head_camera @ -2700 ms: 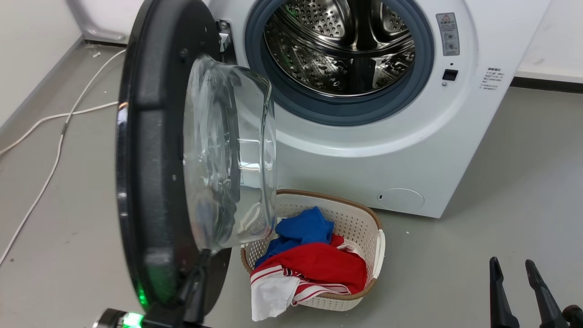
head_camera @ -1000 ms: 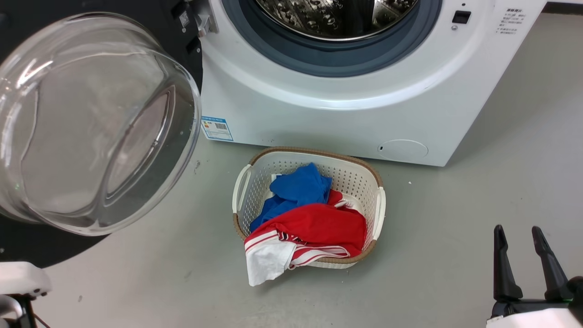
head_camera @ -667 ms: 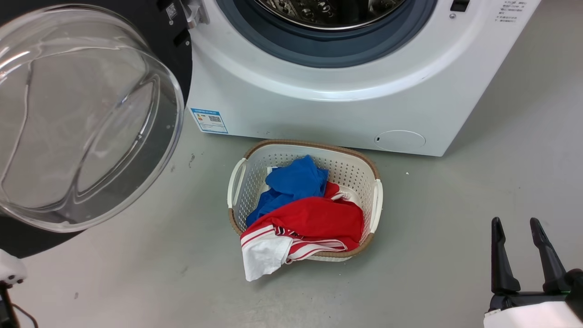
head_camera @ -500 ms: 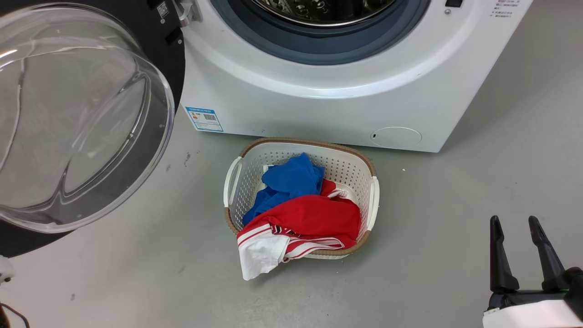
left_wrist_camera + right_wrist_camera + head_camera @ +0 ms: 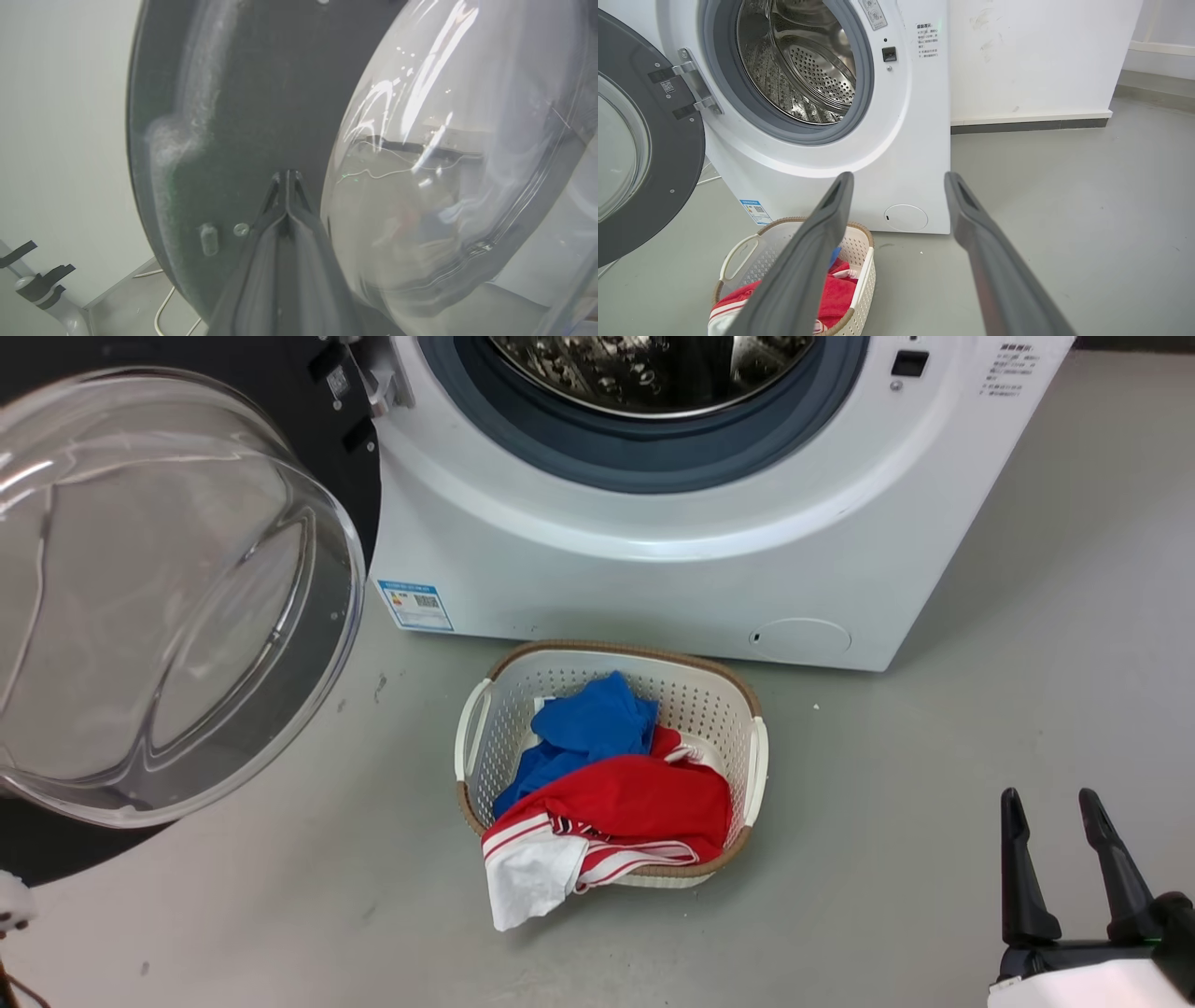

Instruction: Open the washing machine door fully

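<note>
Left gripper (image 5: 287, 176): fingers pinched tip to tip, one narrow dark wedge, right up close to the door. Touching or just short of it, I can't tell.
Washing machine door (image 5: 233, 107): dead ahead of the left gripper's tips! Its black inner frame rises just beyond them. The clear glass bowl (image 5: 444, 163) bulges just to their right in the left wrist view.
Door position: swung wide, hanging from the hinge (image 5: 698, 86) on the machine's left side. It's well clear of the drum mouth, bowl side facing out into the room.
Right gripper (image 5: 1047, 795): fingers spread wide, high over the grey floor (image 5: 980, 663), well apart from the door.
Washing machine (image 5: 653, 579): ahead of the right gripper and off to its left. The steel drum (image 5: 653, 369) is on show inside the grey gasket (image 5: 653, 462).
Round cap (image 5: 906, 217): low on the machine's front, straight beyond the gap between the right fingers.
Blue label (image 5: 415, 605): bottom left corner of the machine's front, far to the right gripper's left.
Laundry basket (image 5: 471, 737): on the floor just in front of the machine, ahead-left of the right gripper and near its left finger in the right wrist view.
Clothes: a red garment (image 5: 635, 803) and a blue one (image 5: 588, 723) are heaped inside. A white piece (image 5: 532, 882) spills over the near rim.
</note>
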